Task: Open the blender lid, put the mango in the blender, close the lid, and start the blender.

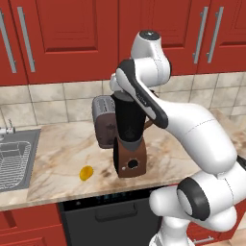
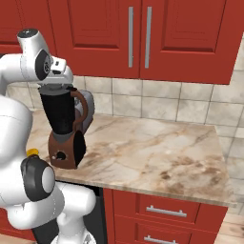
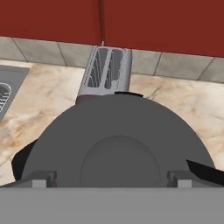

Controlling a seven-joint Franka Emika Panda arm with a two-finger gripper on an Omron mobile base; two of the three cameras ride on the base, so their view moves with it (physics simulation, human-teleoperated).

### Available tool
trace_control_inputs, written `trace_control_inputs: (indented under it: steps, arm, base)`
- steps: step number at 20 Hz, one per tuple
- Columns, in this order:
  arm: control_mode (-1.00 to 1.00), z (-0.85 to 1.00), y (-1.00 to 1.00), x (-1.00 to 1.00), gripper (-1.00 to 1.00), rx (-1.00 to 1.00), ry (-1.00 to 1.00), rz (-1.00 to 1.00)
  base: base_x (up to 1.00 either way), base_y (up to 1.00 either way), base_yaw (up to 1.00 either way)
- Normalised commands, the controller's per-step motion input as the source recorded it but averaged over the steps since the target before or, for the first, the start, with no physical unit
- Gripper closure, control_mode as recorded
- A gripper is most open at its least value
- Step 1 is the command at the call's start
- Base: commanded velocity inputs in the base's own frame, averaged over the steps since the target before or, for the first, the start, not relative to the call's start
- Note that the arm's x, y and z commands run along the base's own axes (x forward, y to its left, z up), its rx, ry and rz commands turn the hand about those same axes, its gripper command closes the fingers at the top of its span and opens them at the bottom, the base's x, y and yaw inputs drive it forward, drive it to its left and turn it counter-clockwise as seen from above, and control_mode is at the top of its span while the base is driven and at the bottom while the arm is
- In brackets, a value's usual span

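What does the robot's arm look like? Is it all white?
Mostly white. The smooth, rounded white robot arm has glossy, tube-shaped sections joined by dark grey bands and round dark caps at its joints, plus a dark strip along one section. Its hand ends in two small grey, blocky fingertips. No loose cables can be seen.

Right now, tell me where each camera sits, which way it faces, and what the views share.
Left base view: behind the arm's left, looking forward and down at the blender, mango and sink; the arm rises lower right.
Right base view: behind its right, facing the same counter; the arm fills the left.
Hand view: on the hand, looking down on the lid, fingertips wide apart.
All three share the blender and toaster.
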Motion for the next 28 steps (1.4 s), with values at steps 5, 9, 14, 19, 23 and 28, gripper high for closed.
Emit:
trace_control_inputs:
  steps: [5,9,14,19,23,28]
  arm:
    - [-1.00,-0.78,0.00,0.01,1.00,0.00,0.02,0.00]
    - [-1.00,-0.80,0.00,0.00,1.00,0.00,0.01,0.00]
    - [-1.00,-0.47,-0.06,-0.11,1.00,0.00,0.00,0.00]
    - [-1.00,-0.42,-0.03,-0.31,1.00,0.00,-0.01,0.00]
    - [-1.00,-0.58,0.03,-0.23,1.00,0.00,0.00,0.00]
    - [-1.00,-0.26,0.11,-0.01,1.00,0.00,0.04,0.00]
  base:
    - [0.00,0.00,0.00]
    - [0.00,0.00,0.00]
    - [0.00,0.00,0.00]
    - [0.00,0.00,0.00]
    - [0.00,0.00,0.00]
    - [0.00,0.00,0.00]
